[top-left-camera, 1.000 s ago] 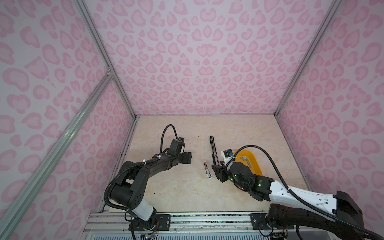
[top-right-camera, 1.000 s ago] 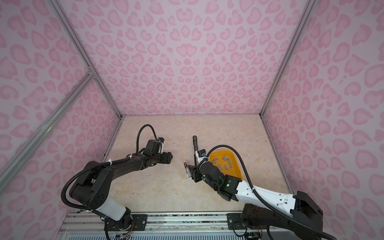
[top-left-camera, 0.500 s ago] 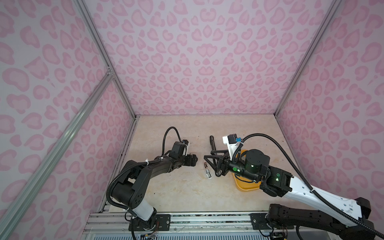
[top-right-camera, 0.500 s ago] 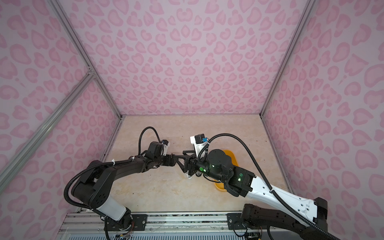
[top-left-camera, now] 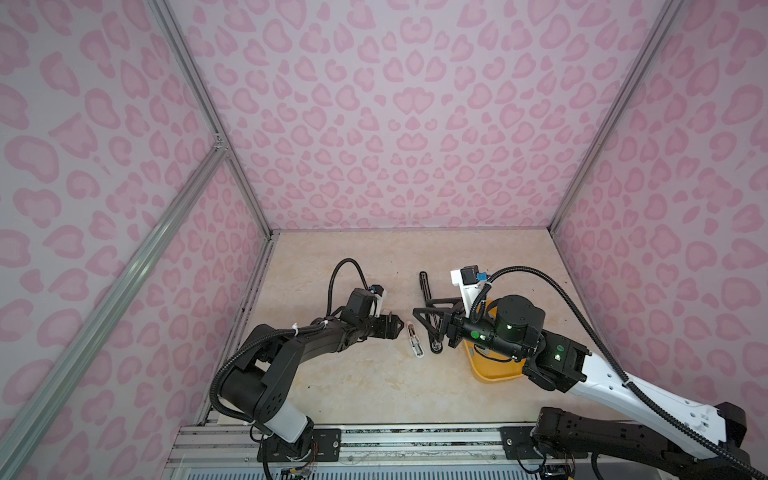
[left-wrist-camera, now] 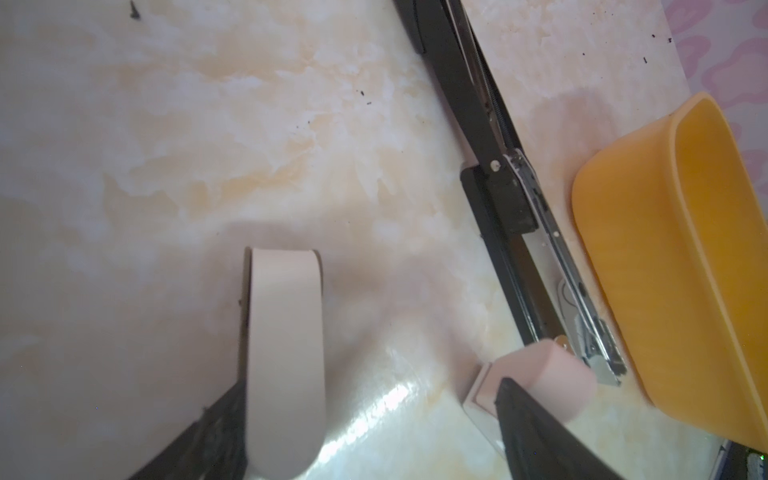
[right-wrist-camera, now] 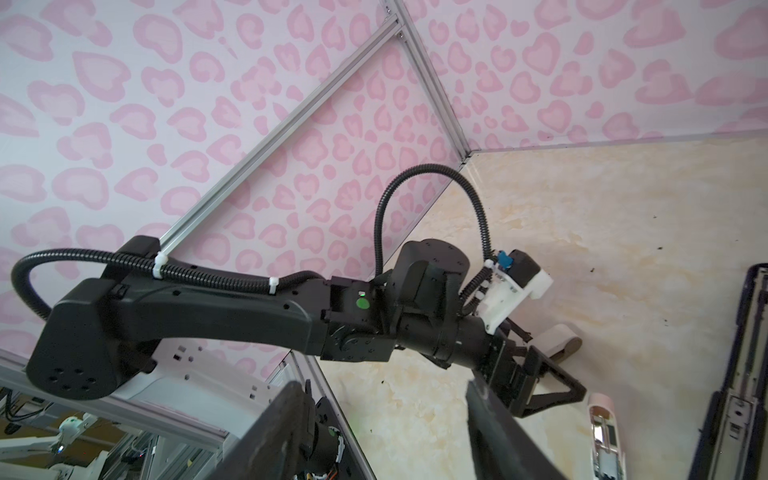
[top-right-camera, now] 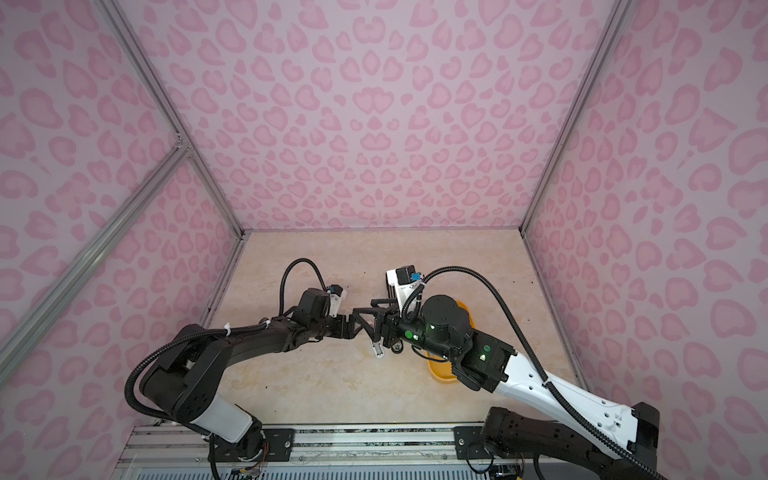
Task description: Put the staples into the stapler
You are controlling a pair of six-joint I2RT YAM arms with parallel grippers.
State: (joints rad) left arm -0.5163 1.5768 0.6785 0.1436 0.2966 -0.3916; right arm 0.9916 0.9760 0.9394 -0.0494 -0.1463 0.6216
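Over marble tabletop (top-left-camera: pixel 374 386), left tool (top-left-camera: pixel 397 324) and right tool (top-left-camera: pixel 422 306) gape empty.

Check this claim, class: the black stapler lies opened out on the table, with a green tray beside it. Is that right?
No: the tray is orange-yellow, not green, as the left wrist view shows. The black stapler does lie opened out on the table with that tray beside it.

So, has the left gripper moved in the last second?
Yes. In a top view the left gripper has shifted right, toward the pink stapler, which has stayed put; the gap between them is nearly gone.
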